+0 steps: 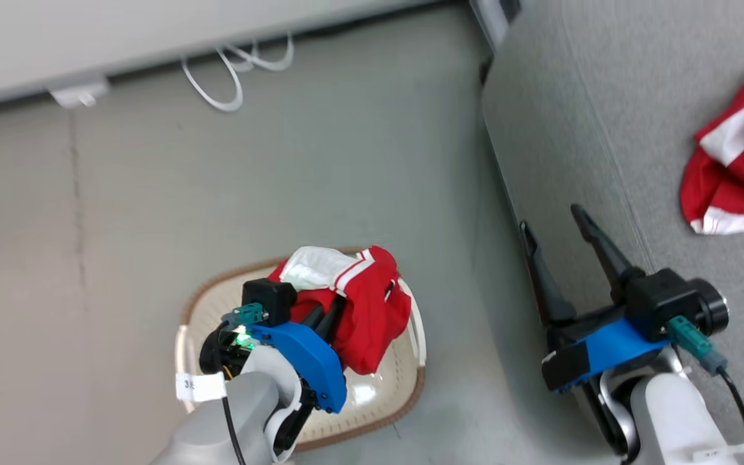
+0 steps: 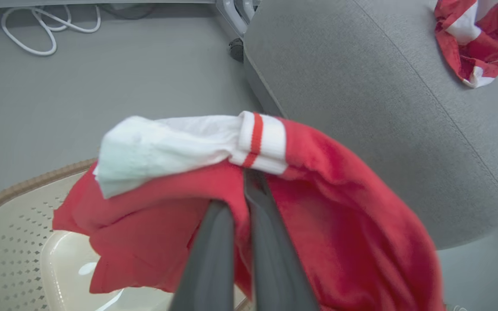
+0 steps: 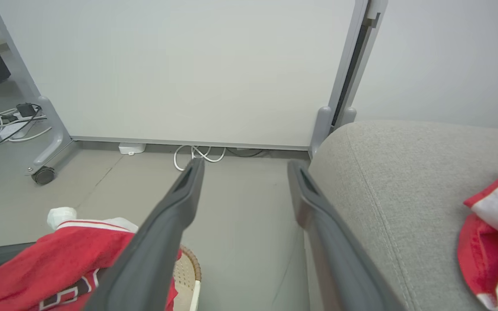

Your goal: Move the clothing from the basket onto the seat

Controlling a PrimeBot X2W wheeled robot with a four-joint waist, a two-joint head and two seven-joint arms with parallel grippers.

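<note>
Lifting step in hand. Your left gripper (image 1: 332,315) is pinched tight on the red garment (image 1: 372,303), which hangs bunched over the basket (image 1: 372,395), toward its right rim, with the white striped cuff on top. Right gripper (image 1: 549,219): fingers spread wide, holding nothing, poised at the left edge of the seat (image 1: 604,97). Second garment (image 1: 740,155) already lies on the seat, toward its right edge. Next, by my reading: carry the load rightward, keep the trailing hem above the seat's edge, and let go over bare cushion.
</note>
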